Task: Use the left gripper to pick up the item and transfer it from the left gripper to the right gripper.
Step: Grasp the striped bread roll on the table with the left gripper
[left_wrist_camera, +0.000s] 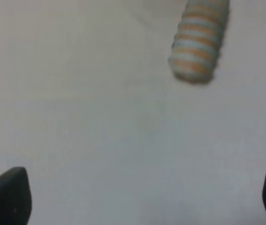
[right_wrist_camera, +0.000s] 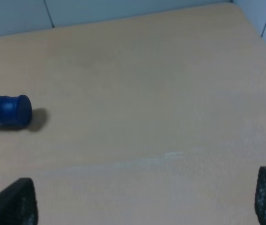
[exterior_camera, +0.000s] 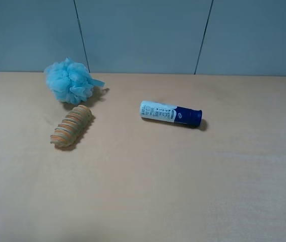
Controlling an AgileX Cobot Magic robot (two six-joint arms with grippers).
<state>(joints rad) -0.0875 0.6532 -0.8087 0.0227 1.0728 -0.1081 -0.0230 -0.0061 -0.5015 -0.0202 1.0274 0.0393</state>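
The item, a ribbed orange-and-tan striped roll (exterior_camera: 72,126), lies on the table at the left, just in front of the blue puff. It also shows in the left wrist view (left_wrist_camera: 199,38), well ahead of the left gripper (left_wrist_camera: 137,199). That gripper's two black fingertips (left_wrist_camera: 8,197) stand wide apart and empty over bare table. The right gripper (right_wrist_camera: 144,199) is also open and empty, its fingertips (right_wrist_camera: 13,204) wide apart above the table. Neither gripper shows in the exterior high view.
A fluffy light-blue bath puff (exterior_camera: 70,80) sits at the back left, close to the roll. A white-and-dark-blue tube (exterior_camera: 170,113) lies near the middle; its blue cap shows in the right wrist view (right_wrist_camera: 6,111). A grey panelled wall (exterior_camera: 143,35) backs the table.
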